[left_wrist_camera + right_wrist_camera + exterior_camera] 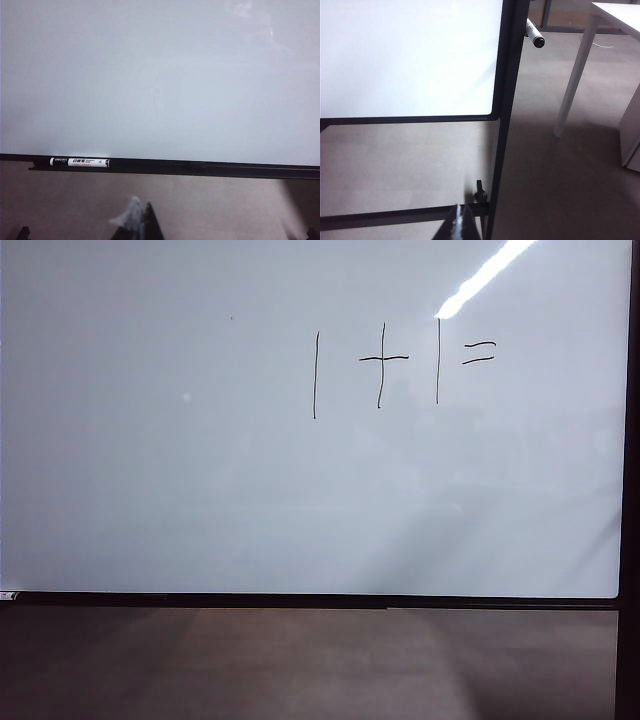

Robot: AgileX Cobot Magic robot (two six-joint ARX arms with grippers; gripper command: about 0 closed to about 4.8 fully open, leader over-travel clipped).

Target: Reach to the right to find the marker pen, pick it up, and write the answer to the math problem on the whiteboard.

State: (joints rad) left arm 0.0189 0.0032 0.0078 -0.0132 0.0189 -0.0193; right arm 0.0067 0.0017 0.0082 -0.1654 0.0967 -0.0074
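Looking at the whiteboard [200, 490], the math problem [400, 365] sits upper right, one plus one equals, with blank space after the equals sign and a glare streak [485, 275] above it. A marker [535, 35] pokes out past the board's right frame post [507, 100], and another pen [80, 162] lies on the bottom ledge toward the left. The right gripper [461, 222] hangs low near that post, jaws pinched together on nothing. The left gripper [142, 220] sits low below the ledge; it's blurry, but it's closed. A white table leg [572, 75] stands off to the right.
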